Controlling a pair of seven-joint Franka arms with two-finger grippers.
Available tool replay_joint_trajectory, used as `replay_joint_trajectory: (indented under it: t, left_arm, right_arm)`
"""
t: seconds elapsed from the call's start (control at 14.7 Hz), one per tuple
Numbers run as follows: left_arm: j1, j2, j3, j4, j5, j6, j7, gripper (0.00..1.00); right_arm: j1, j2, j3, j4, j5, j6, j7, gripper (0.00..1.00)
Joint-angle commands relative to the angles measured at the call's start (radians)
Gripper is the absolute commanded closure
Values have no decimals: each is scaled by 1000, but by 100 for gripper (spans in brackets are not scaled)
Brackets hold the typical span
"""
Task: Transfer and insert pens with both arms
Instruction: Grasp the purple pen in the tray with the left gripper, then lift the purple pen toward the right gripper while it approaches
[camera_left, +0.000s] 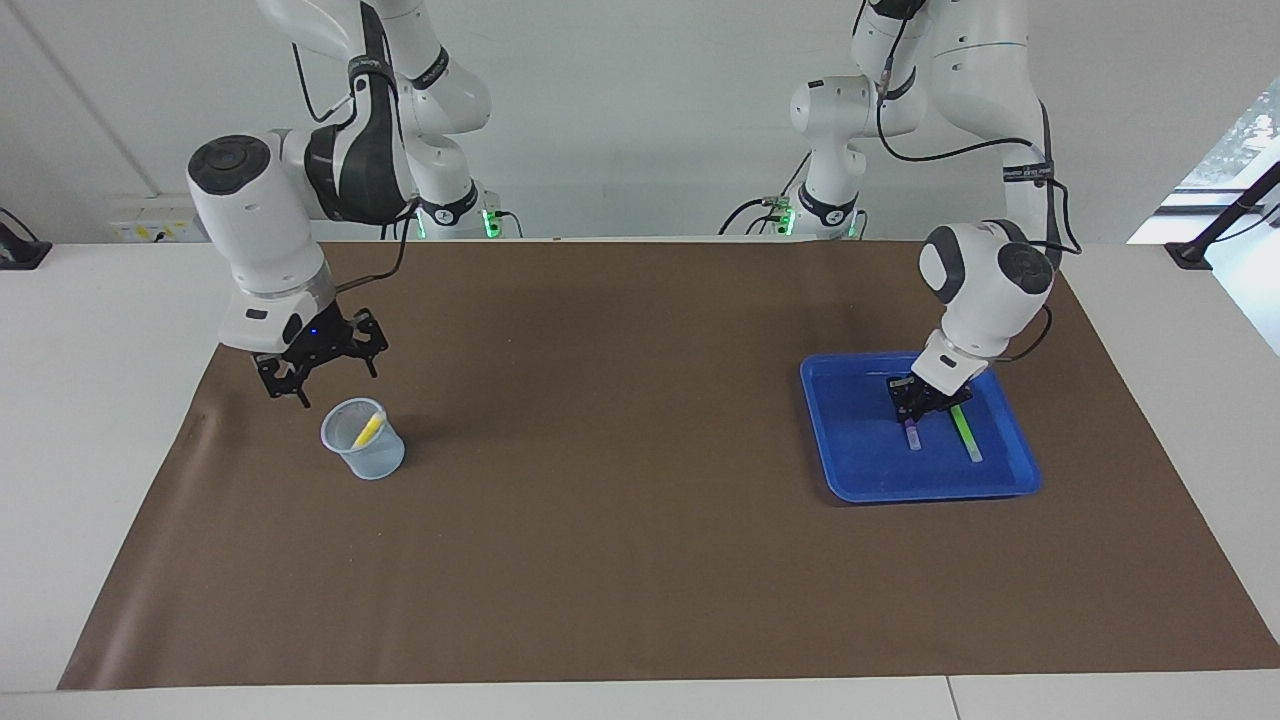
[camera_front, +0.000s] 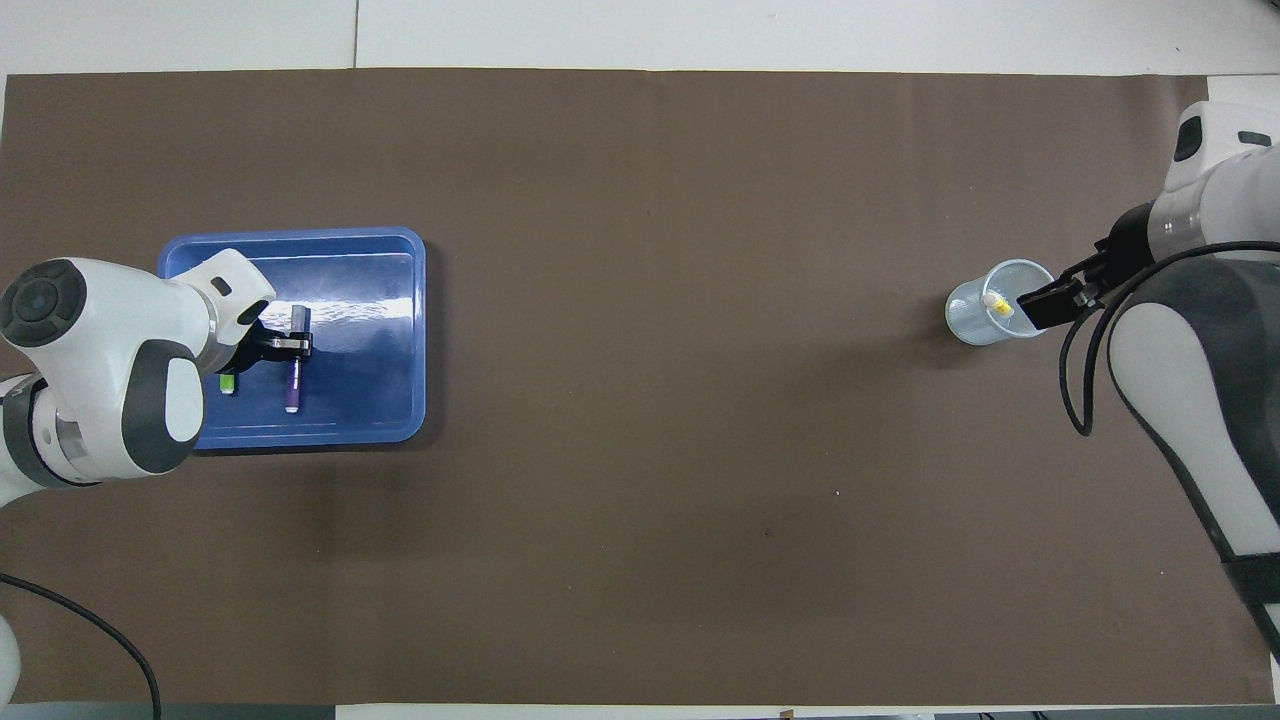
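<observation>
A big brown mat (camera_left: 640, 520) covers the table. At the left arm's end sits a blue tray (camera_left: 860, 470) with two pens lying flat in it, side by side. The left gripper (camera_left: 912, 408) is low in the tray, right over the purple pen (camera_front: 294, 380). Its fingers sit on either side of the pen's middle, but I cannot tell if they squeeze it yet. The pen's pale cap end points away from the robots. The green pen (camera_left: 966, 433) lies just beside it, apart from the gripper. At the right arm's end stands a clear cup (camera_left: 364, 440). The yellow pen (camera_left: 368, 430) is inside it, leaning on the rim. The right gripper (camera_left: 320, 365) hangs in the air high above the cup. Its fingers are spread apart and hold nothing.
</observation>
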Motion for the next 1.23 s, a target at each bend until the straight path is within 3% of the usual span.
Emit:
replay_joint_trajectory:
  t: [0.0,0.2,0.48,0.68,0.82,0.95,1.16]
  left_arm:
    - [-5,-24,-5,117,6,-182,-165,100]
    - [-24,-36,-9,225,-60,-295,-382,100]
    - [-114,-23,-9,349,-221,-301,-818,100]
    - [-238,-20,-9,384,-261,-281,-1114,100]
    - [-278,-10,-9,398,-401,-265,-1165,100]
    - [-356,-9,-8,395,-485,-193,-1245,100]
    - [-491,13,-8,384,-480,48,-1498,100]
  right_arm:
    - [3,-4,7,7,151,-26,76,0]
    - [46,-7,9,5,292,-42,260,0]
    - [84,-10,9,2,464,-52,524,0]
    - [124,-27,9,-62,632,66,727,0]
    - [125,-47,9,-129,778,118,732,0]
    - [150,-58,9,-168,858,148,736,0]
    - [181,-82,9,-246,1049,241,768,0]
